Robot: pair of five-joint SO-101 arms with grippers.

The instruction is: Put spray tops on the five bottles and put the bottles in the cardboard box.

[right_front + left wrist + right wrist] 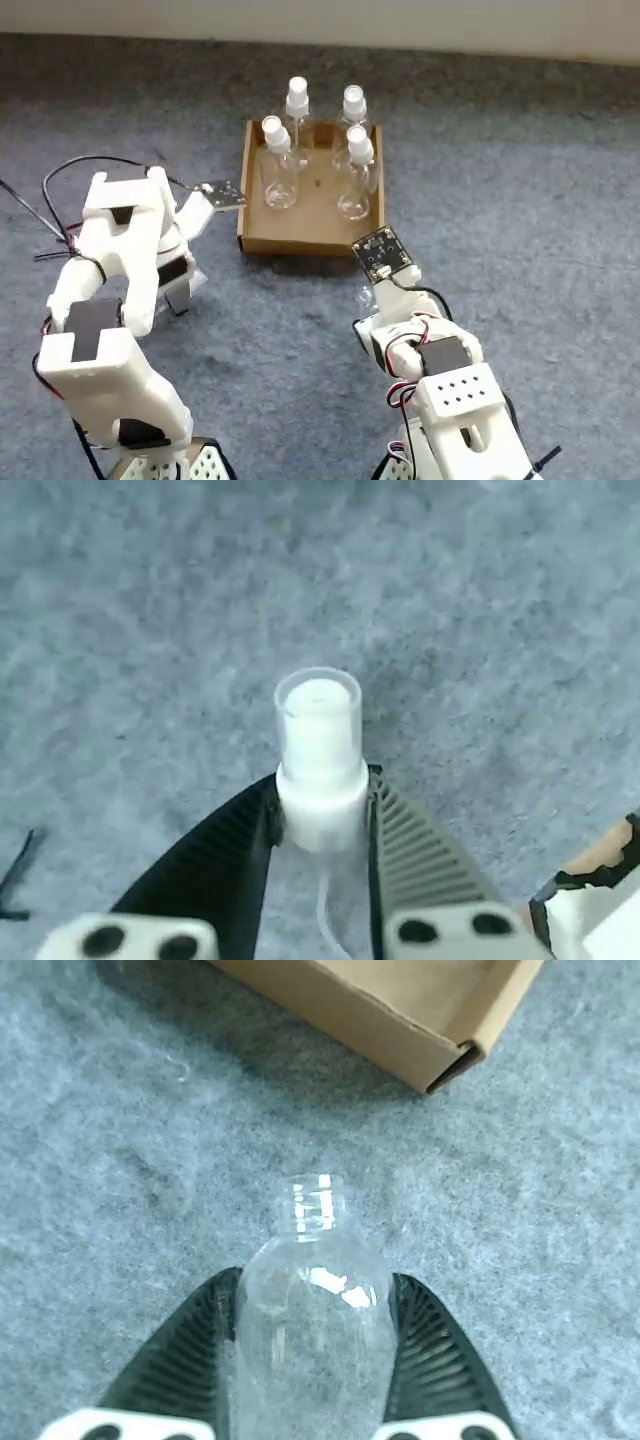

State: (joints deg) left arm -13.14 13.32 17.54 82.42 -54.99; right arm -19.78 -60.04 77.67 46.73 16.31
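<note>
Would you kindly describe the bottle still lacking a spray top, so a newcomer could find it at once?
Start at the cardboard box in the middle of the grey carpet, where four bottles stand with white spray tops. Just outside its near right corner, the right arm's end effector holds a clear bottle. It alone has a bare, open neck and sits outside the box.

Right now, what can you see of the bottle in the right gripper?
The bottle is clear and plastic-looking, rounded at the shoulder, with a short threaded neck that is open and uncapped. It looks empty. The right gripper is shut on its body, one ribbed black jaw each side. It is outside the cardboard box, over grey carpet.
</note>
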